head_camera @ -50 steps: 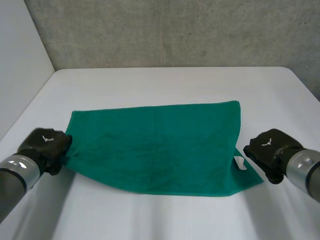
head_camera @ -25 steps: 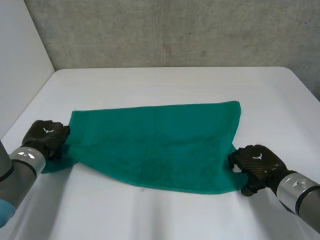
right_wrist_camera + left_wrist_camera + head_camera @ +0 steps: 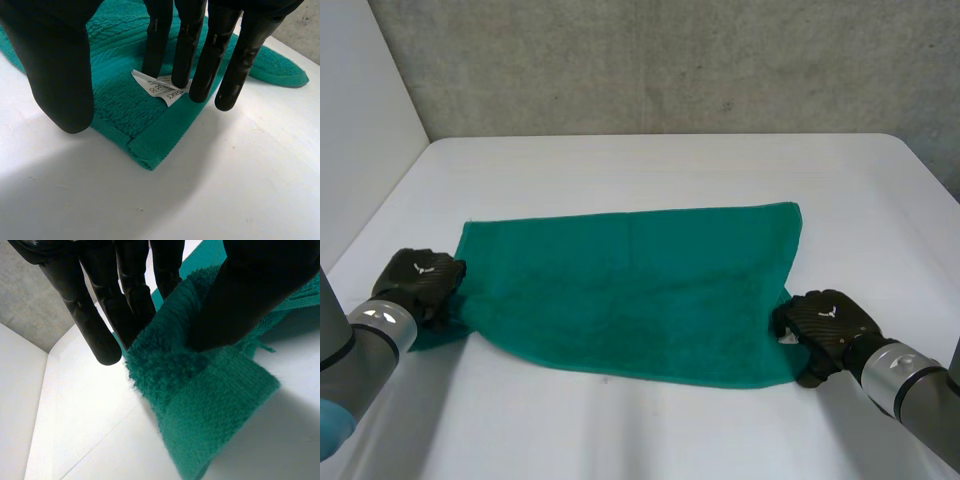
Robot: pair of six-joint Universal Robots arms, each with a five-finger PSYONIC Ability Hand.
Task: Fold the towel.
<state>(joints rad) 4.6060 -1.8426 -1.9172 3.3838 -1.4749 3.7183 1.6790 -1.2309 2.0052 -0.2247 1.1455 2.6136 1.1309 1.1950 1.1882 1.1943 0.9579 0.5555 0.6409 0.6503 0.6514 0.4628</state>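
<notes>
The left hand's fingers point(image 3: 102, 320) and thumb point(image 3: 250, 295) are clamping a bunched corner of the green towel point(image 3: 200, 390) between them; the cloth is puckering at the pinch, and a flap of hem is sticking out past the thumb onto the worktop point(image 3: 650, 165). In the head view the left hand point(image 3: 420, 282) is sitting knuckles up at the towel's 8 o'clock corner; a small tongue of cloth is poking out beyond it toward 7 o'clock; its grey arm is running off toward 7 o'clock too.

The right hand's fingers point(image 3: 210, 55) are standing straight and well apart from the thumb point(image 3: 55, 75), clamping nothing; the fingertips are touching the towel at its white label point(image 3: 161, 89); the thumb is hanging over the hem beside the corner, and whether it is touching the cloth I cannot tell; the corner itself is lying flat on the worktop between thumb and fingers. In the head view the right hand point(image 3: 823, 320) is covering the towel's 4 o'clock corner, with its arm leading away toward 5 o'clock.

The towel is lying spread out in the middle of the white worktop, its long sides running from 9 to 3 o'clock; the far edge is lying straight; the near edge is slanting down toward the right hand; a grey concrete wall point(image 3: 670, 60) is standing at 12 o'clock.
</notes>
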